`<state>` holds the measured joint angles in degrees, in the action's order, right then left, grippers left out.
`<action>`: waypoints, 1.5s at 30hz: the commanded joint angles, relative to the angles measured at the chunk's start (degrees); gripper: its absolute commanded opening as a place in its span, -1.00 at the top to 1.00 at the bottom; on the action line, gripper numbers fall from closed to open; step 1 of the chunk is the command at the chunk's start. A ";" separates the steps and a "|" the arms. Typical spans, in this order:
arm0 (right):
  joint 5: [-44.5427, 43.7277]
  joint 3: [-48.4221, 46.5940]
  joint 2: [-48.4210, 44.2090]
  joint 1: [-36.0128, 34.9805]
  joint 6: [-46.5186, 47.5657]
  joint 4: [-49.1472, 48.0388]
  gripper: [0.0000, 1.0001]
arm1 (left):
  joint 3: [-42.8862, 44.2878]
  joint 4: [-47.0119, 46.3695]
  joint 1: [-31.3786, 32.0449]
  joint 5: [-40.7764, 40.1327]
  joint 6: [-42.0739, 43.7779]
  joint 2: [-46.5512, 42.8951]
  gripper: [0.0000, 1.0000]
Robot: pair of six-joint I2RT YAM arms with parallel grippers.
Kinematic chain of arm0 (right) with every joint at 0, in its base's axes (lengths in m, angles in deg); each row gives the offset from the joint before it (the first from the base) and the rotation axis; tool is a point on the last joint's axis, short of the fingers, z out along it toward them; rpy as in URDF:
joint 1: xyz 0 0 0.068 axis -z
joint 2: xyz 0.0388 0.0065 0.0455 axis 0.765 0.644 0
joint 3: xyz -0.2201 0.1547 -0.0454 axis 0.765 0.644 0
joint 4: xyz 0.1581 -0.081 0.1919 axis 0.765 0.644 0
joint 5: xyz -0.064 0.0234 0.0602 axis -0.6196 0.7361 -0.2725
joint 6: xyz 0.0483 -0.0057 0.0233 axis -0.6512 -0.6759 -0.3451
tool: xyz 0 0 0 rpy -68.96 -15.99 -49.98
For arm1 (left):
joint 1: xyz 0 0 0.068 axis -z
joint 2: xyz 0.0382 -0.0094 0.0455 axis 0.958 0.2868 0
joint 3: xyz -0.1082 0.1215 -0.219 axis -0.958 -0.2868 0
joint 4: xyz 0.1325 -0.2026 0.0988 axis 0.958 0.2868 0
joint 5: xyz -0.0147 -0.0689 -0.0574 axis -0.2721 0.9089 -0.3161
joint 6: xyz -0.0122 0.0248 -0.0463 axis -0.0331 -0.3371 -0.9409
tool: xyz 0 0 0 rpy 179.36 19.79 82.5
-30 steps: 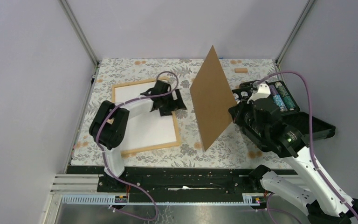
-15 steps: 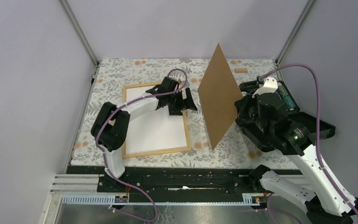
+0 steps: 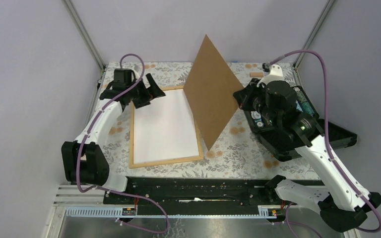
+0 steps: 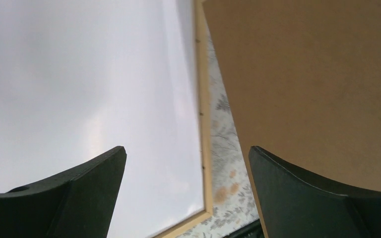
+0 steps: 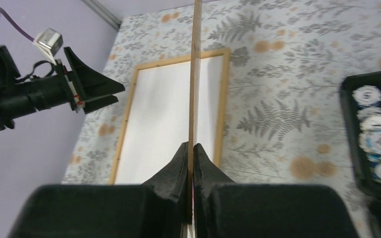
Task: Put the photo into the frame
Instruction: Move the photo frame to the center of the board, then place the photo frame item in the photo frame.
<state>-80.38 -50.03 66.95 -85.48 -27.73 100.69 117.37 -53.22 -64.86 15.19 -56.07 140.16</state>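
the frame (image 3: 166, 161) lies flat on the floral tablecloth (image 3: 238, 148), left of the middle, its long sides running from the near edge toward the back. a narrow strip of cloth separates its left rail from the table's left edge, and another separates its near rail from the front edge. the widest bare band is on the right, between the frame and the open black case (image 3: 337, 134) holding poker chips (image 3: 302, 101). a small wooden block (image 3: 256, 75) sits at the far edge, well apart from everything.

a white sheet (image 3: 166, 126) fills the frame from rail to rail. whether this is the photo's back cannot be told, as no printed face shows.

the left gripper (image 3: 148, 94) hovers above the frame's far-left corner with its fingers spread wide and nothing between them. its wrist view looks down the white sheet along the frame's right rail (image 4: 204, 148).

the right gripper (image 3: 239, 98) is pinched tight on the right corner of the brown backing board (image 3: 212, 91). the board stands upright on a diagonal, one corner high and the opposite one low beside the frame's right rail. whether that low corner touches cannot be told. from the right wrist the board shows edge-on (image 5: 194, 74), crossing the right part of the frame (image 5: 166, 62).
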 commanded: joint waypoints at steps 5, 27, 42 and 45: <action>9.36 -0.25 6.37 -0.32 -9.87 -23.24 1.00 | -7.37 3.25 -16.34 -13.16 -3.69 -5.15 -0.97; 17.06 8.47 17.91 0.21 -19.73 -44.09 1.00 | -27.12 -12.88 -23.70 -0.14 -9.40 0.30 -0.96; 17.23 9.34 16.11 2.82 -18.13 -43.64 1.00 | -30.22 -14.47 -23.00 7.53 -10.77 -0.73 -0.94; 18.33 10.51 15.95 2.87 -18.31 -44.27 1.00 | -30.05 -14.43 -22.59 9.07 -10.99 -0.38 -0.94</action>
<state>-64.73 -38.93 86.01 -82.84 -45.15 66.39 86.83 -65.57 -88.21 19.72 -66.32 140.31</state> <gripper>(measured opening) 0.059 0.973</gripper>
